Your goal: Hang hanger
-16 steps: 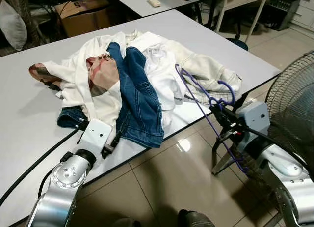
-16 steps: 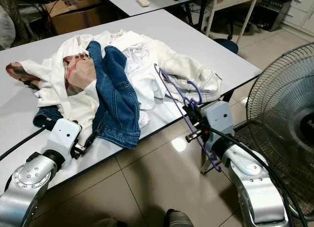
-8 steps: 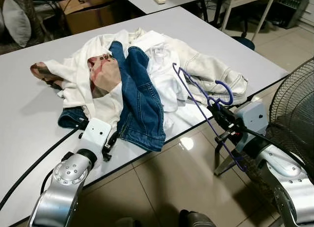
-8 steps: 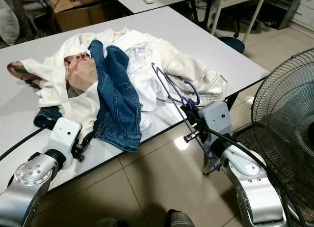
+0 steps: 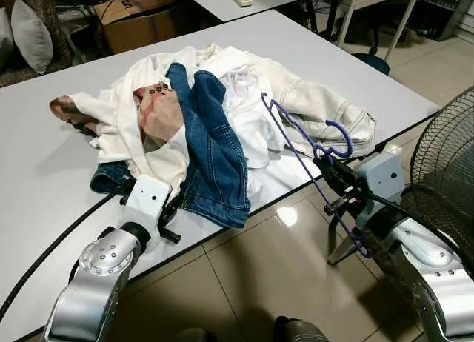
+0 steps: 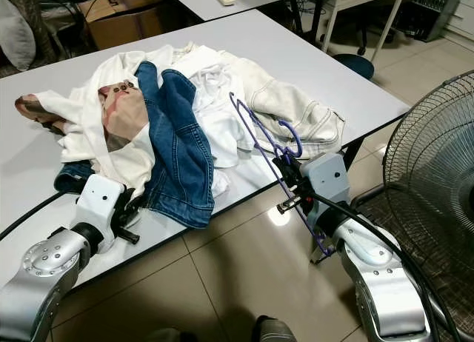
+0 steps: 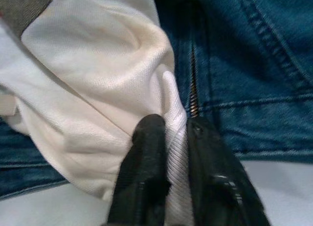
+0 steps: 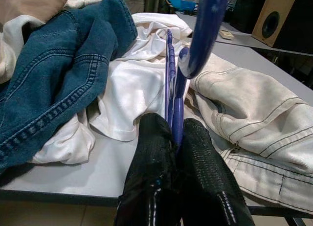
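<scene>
Left hand (image 7: 166,138) now pinching white garment (image 7: 98,103), right hand (image 8: 173,138) gripping hanger (image 5: 311,153)

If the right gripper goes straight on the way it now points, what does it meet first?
The right gripper, shut on the purple hanger, points over the table edge at the clothes pile. Probably the white shirt comes first, with the cream jacket just beside that line; depth is hard to judge.

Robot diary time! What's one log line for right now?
right gripper: shut on purple hanger beside table edge | left gripper: shut on white garment | clothes pile: on white table
</scene>
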### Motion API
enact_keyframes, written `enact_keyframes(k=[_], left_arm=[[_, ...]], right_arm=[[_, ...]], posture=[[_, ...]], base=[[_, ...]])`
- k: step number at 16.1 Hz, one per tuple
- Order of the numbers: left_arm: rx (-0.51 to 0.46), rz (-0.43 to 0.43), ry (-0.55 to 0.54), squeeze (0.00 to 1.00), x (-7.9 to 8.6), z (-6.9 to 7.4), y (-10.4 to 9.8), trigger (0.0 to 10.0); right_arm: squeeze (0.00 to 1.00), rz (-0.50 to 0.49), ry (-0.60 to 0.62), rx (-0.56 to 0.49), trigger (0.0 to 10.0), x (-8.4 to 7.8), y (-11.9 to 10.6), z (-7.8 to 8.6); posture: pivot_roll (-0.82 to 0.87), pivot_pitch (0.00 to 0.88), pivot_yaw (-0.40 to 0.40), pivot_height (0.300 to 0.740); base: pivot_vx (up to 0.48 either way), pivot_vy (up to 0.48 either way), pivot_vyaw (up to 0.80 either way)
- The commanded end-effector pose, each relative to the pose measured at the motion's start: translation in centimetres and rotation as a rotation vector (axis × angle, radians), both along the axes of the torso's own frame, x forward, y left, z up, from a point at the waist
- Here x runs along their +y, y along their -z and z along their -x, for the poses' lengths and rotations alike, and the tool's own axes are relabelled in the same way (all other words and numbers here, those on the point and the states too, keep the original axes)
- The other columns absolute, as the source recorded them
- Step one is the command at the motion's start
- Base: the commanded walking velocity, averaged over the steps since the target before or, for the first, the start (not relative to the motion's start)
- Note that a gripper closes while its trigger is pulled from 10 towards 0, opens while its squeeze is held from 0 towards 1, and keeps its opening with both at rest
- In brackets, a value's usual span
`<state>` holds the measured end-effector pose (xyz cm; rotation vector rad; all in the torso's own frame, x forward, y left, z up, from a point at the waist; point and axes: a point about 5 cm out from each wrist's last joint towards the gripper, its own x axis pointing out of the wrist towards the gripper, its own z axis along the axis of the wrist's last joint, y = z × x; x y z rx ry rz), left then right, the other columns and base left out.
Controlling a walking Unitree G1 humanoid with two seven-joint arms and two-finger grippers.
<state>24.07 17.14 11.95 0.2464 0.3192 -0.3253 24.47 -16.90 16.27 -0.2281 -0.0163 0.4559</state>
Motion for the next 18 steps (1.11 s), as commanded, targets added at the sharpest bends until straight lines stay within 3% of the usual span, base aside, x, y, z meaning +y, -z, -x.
enact_keyframes(k=[1, 3, 4, 6, 8, 9, 11, 12, 13, 18], left_arm=[[-0.008, 0.010, 0.006, 0.00, 0.1, -0.1, -0.4, 0.0], [-0.009, 0.041, 0.008, 0.00, 0.1, -0.3, -0.7, 0.0], [-0.019, 0.096, 0.002, 0.00, 0.0, -0.6, -1.2, 0.0], [-0.076, 0.293, -0.002, 0.00, -0.6, -1.8, -3.4, 0.0], [-0.197, 0.498, 0.079, 0.00, -1.7, -4.2, -7.9, 0.0], [-0.246, 0.538, 0.136, 0.00, -2.1, -4.9, -10.0, 0.0], [-0.426, 0.744, 0.240, 0.00, -2.4, -5.5, -16.7, 0.0], [-0.461, 0.730, 0.257, 0.00, -2.1, -5.6, -18.2, 0.0], [-0.438, 0.666, 0.227, 0.00, -1.5, -6.0, -18.2, 0.0], [-0.408, 0.657, 0.228, 0.00, -1.2, -6.1, -18.1, 0.0]], right_arm=[[0.00, 0.003, 0.001, -0.020, 10.0, 0.1, -0.1, -0.1], [0.00, 0.000, 0.005, -0.026, 10.0, 0.1, -0.2, 0.0], [0.00, -0.004, 0.004, -0.031, 10.0, 0.0, -0.3, 0.0], [0.00, -0.030, -0.023, -0.044, 10.0, 0.1, -0.6, 0.0], [0.00, -0.051, -0.181, -0.062, 10.0, 1.1, -1.5, 0.7], [0.00, -0.038, -0.252, -0.070, 10.0, 1.5, -1.8, 1.1], [0.00, -0.050, -0.315, -0.070, 10.0, 1.9, -2.1, 1.8], [0.00, -0.062, -0.328, -0.073, 10.0, 2.0, -2.3, 2.1], [0.00, -0.075, -0.329, -0.081, 10.0, 2.1, -2.3, 2.2], [0.00, -0.100, -0.349, -0.093, 10.0, 2.3, -2.5, 2.2]], posture=[[-0.09, 0.092, 0.084, 0.740], [-0.09, 0.089, 0.088, 0.740], [-0.09, 0.088, 0.089, 0.740], [-0.09, 0.082, 0.083, 0.740], [-0.09, 0.078, 0.083, 0.740], [-0.10, 0.077, 0.090, 0.740], [-0.10, 0.072, 0.103, 0.740], [-0.10, 0.072, 0.108, 0.740], [-0.10, 0.073, 0.113, 0.740], [-0.09, 0.070, 0.116, 0.740]], base=[[0.000, 0.000, 0.00], [0.000, 0.000, 0.00], [0.000, 0.000, 0.00], [0.000, 0.000, 0.00], [0.000, 0.000, 0.00], [0.000, 0.000, 0.00], [0.000, 0.000, 0.00], [0.000, 0.000, 0.00], [0.000, 0.000, 0.00], [0.000, 0.000, 0.00]])
